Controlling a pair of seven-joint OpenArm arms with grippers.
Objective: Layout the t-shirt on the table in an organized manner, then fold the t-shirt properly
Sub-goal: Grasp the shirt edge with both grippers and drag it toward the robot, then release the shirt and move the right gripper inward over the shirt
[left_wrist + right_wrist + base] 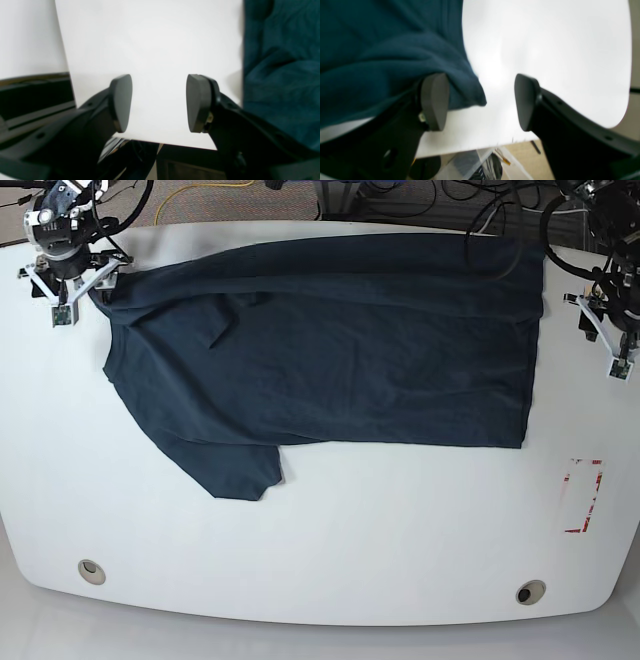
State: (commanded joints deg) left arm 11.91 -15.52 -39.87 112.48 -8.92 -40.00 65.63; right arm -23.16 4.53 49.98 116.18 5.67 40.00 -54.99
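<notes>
**Shirt spread across the far half of the bench, both jaws apart**

Two round grey grommet holes (pixel 91 571) sat near the front edge of the white bench (pixel 330 530), and a red-white tape rectangle (pixel 582 496) lay near the right front. Cables (pixel 420 200) ran behind the far edge. Nothing lay on the dark navy t-shirt (pixel 340 350). Its long axis ran side to side in the base view, one sleeve (pixel 235 465) reaching toward the front. The right gripper (pixel 480 102) hovered at the shirt's edge, jaws apart, fabric by one pad. The left gripper (pixel 158 103) hung over bare bench beside the cloth, jaws apart and empty.
</notes>
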